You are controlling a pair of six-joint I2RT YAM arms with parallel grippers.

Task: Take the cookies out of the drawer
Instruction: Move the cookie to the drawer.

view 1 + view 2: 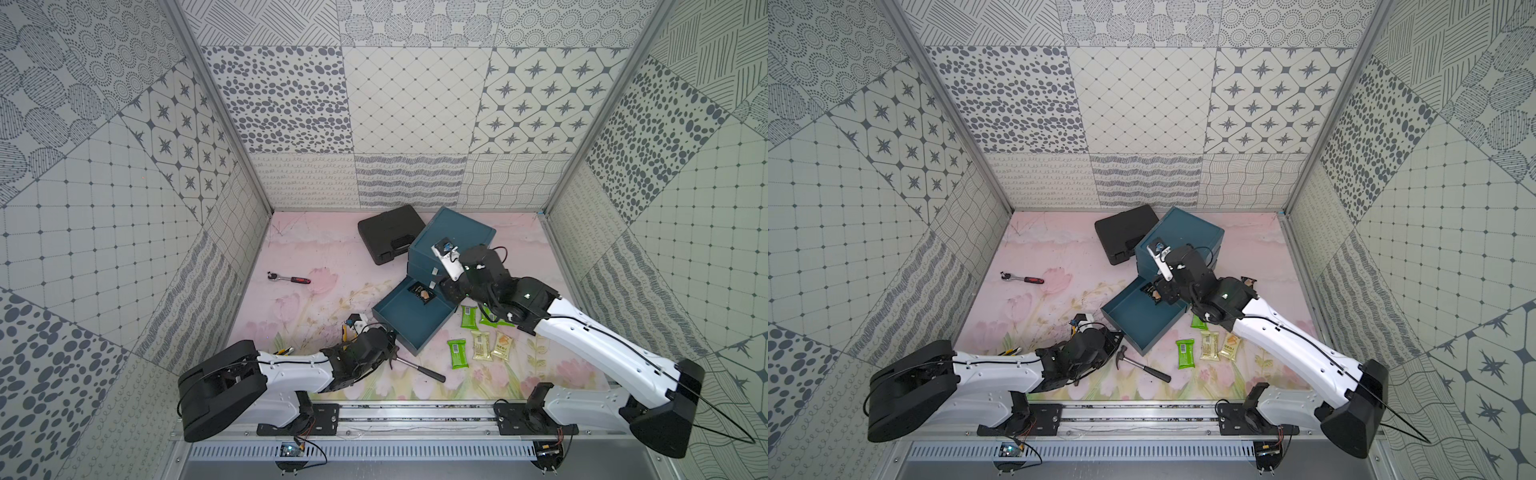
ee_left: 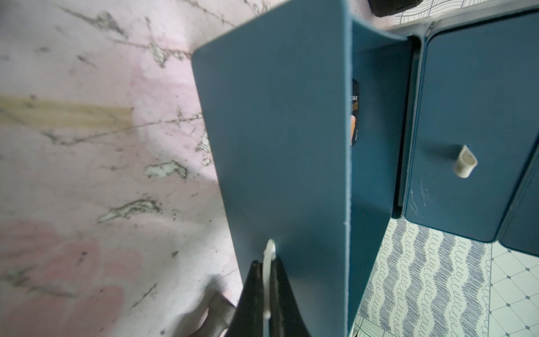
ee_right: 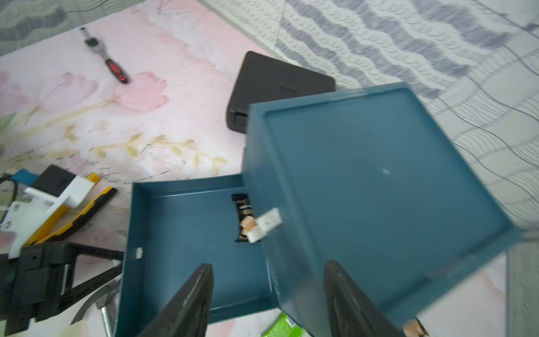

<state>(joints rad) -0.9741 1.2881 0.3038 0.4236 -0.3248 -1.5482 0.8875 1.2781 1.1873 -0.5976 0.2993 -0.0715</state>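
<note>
Jaws on right gripper [image 3: 267, 264] spread, empty; left gripper [image 2: 265, 262] jaws clamped on white drawer tab [image 2: 269, 251]. One black wrapped cookie packet [image 3: 244, 217] lies deep in open teal plastic drawer [image 3: 180, 227], ahead of right jaws, long axis along the reach; right arm nearer.

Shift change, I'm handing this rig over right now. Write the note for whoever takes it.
Left tool: shut on the white handle of the drawer, which stands pulled out.
Right tool: open, empty, above the drawer.
Done: green packets and beige packets lie on the table beside the drawer.
Left: one black packet inside the drawer, to be lifted out.
</note>
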